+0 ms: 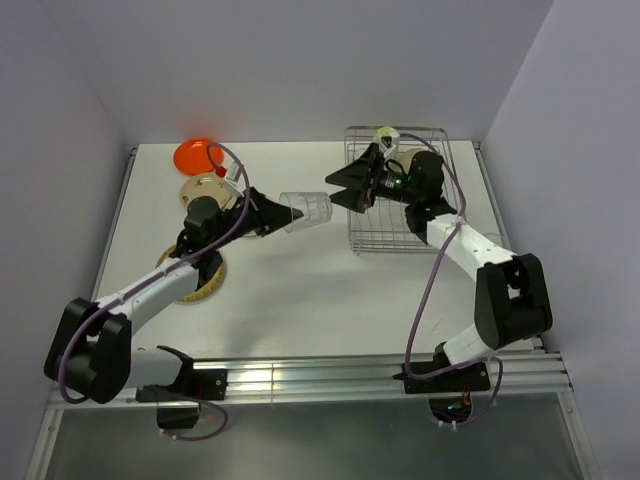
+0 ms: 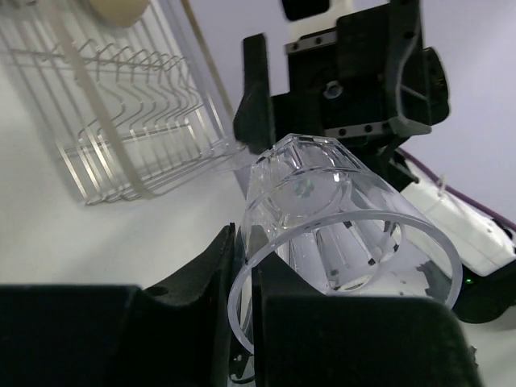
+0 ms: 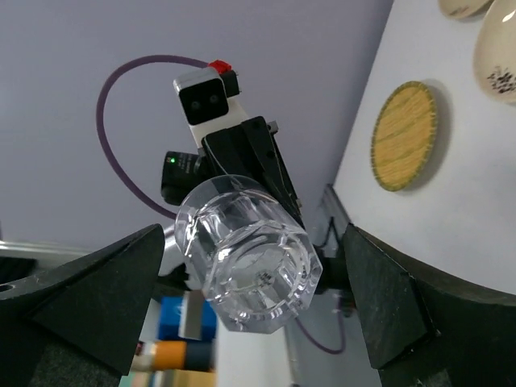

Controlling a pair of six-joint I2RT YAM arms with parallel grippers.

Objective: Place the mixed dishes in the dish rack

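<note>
The left gripper (image 1: 279, 212) is clamped on the rim of the clear glass (image 1: 308, 210), holding it sideways. Just past its base the right gripper (image 1: 340, 194) gapes wide, with the dish rack (image 1: 385, 247) behind. This looks like a handover: next, those jaws must close on the base.

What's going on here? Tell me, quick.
The left gripper has its jaws shut on the rim of the clear glass, holding it sideways above the table, base toward the right gripper. That one faces the glass with jaws wide open, by the dish rack. It looks like a handover. The orange plate and woven plate lie on the table.
</note>
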